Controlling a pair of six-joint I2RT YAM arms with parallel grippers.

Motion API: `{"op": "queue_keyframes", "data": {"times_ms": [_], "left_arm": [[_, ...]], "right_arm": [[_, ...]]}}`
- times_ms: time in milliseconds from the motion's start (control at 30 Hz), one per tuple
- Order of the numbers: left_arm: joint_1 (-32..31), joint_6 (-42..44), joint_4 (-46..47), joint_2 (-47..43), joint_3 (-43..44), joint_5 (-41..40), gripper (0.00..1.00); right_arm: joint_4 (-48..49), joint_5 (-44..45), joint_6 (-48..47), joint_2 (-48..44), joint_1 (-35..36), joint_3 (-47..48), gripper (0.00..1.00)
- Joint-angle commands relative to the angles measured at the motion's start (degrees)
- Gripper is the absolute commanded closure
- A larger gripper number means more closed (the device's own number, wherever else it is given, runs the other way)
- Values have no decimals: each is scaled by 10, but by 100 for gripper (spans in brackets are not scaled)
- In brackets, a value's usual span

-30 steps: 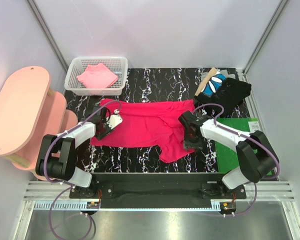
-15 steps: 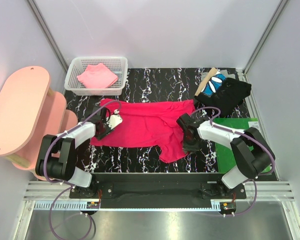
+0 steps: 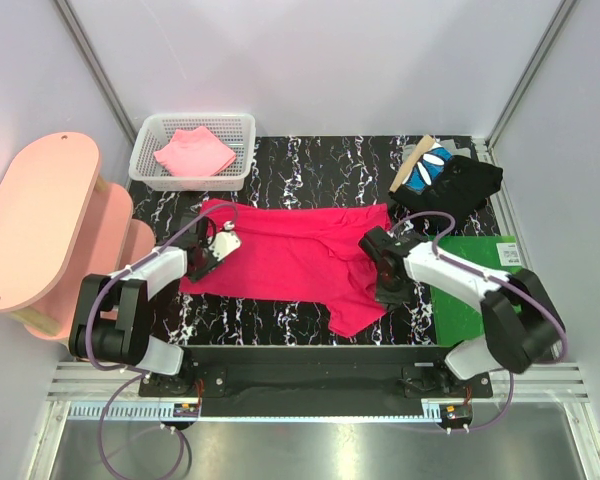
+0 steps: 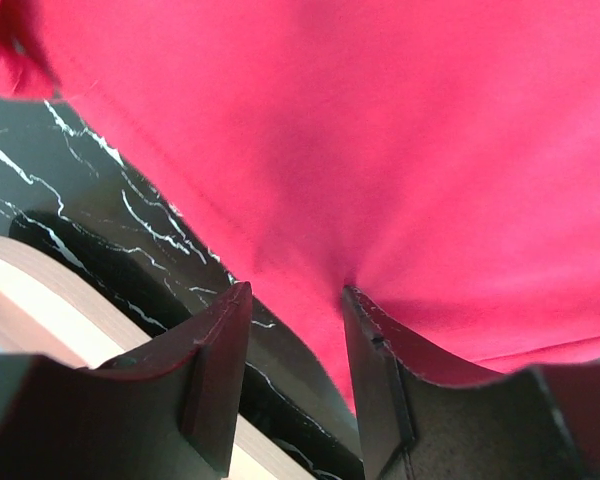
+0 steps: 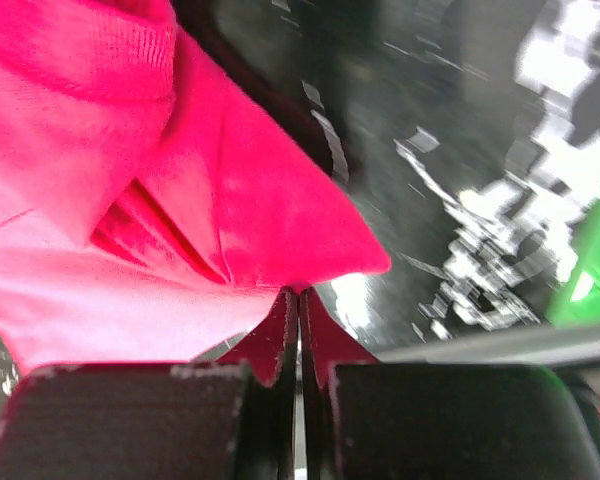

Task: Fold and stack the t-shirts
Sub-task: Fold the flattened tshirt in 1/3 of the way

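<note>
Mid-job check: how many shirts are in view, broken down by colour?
crimson-red t-shirt: 1
pink folded shirt, in the white mesh basket: 1
black shirt: 1
blue shirt with white marks: 1
Total: 4 (tan cloth beside the blue one not counted; unclear what it is)

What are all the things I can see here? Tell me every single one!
red t-shirt: one, crimson, spread across the middle of the table
pink t-shirt: one, light pink, folded inside the basket
folded shirts: one pile, black and blue-with-white, table's far right corner
basket: one, white, table's far left corner
mat: one, green, near right of table
stand: one, pink, left of the table
table: one, black with white veins
left gripper: one, black, jaws apart at the red t-shirt's left edge
right gripper: one, black, shut on the red t-shirt's right side
</note>
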Motion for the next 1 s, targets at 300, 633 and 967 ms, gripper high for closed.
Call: {"op": "queue_keyframes", "data": {"times_ms": [300, 633, 967], "left_arm": [[32, 28, 1, -15, 4, 7, 55], [32, 32, -33, -68, 19, 14, 55], [32, 25, -57, -91, 34, 22, 55]], "right_arm": [[-235, -23, 19, -145, 3, 99, 70], [-145, -15, 2, -27, -1, 222, 34], [-9, -19, -26, 200, -49, 334, 45]]}}
